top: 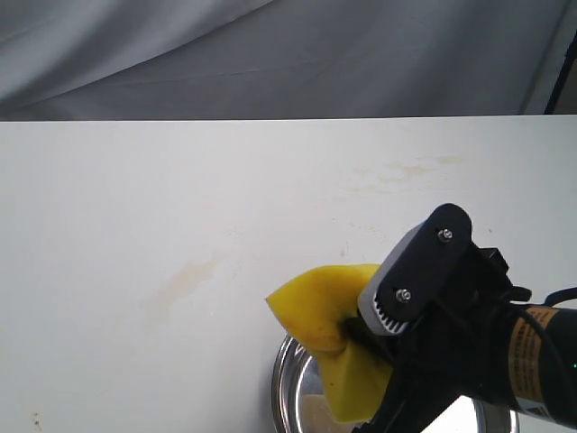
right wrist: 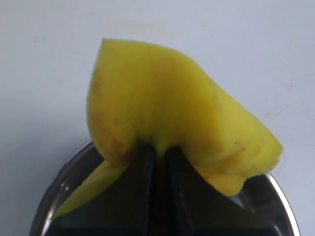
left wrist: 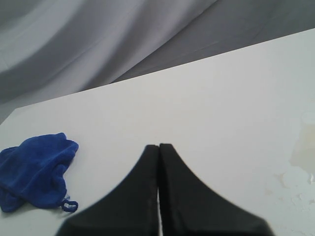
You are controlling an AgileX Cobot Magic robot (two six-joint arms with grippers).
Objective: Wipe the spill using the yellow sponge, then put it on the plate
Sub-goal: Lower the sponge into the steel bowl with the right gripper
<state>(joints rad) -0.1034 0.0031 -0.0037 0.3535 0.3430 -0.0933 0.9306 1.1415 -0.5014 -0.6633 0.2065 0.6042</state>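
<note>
My right gripper (top: 353, 330) is shut on the yellow sponge (top: 320, 307), pinching it so hard that it folds round the fingertips. The sponge hangs above the far left rim of the shiny steel plate (top: 285, 379) at the table's front edge. In the right wrist view the squeezed sponge (right wrist: 167, 103) bulges past the gripper (right wrist: 158, 150), with the plate's rim (right wrist: 74, 169) below it. The spill shows as a faint tan smear (top: 185, 280) on the white table, left of the sponge. My left gripper (left wrist: 158, 146) is shut and empty above bare table; the exterior view does not show it.
A crumpled blue cloth (left wrist: 34, 169) lies on the table in the left wrist view. Faint pale stains (top: 410, 170) mark the table at the back right. A grey curtain (top: 270, 54) hangs behind the table's far edge.
</note>
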